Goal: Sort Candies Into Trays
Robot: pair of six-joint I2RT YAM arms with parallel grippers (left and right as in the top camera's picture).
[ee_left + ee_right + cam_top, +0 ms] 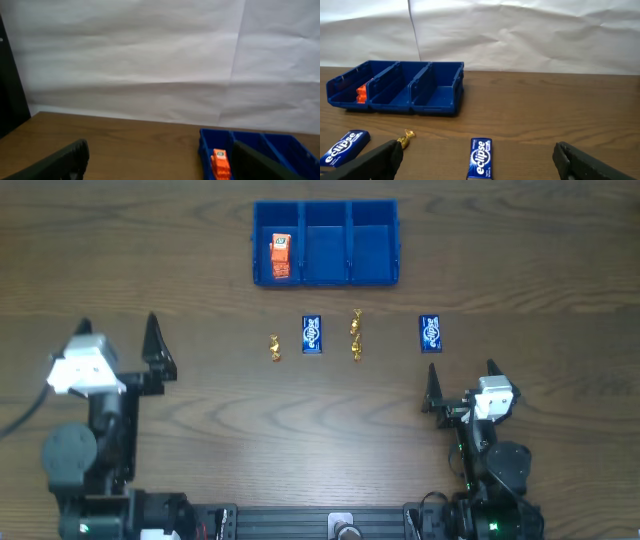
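Lower left in the top view, the left gripper (120, 340) hangs spread and empty. At lower right, the right gripper (462, 380) is the same. Across mid-frame, two blue packs (312, 334) and three gold candies (276, 346) lie on the table (560, 300). At upper centre, the tray (325, 278) holds an orange candy (281, 255) in its left compartment.

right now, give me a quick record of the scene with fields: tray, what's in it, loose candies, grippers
tray: blue tray, three compartments
in tray: orange candy, left compartment in the top view
loose on table: two blue packs, three gold candies, all between tray and arms
left gripper: open, empty
right gripper: open, empty
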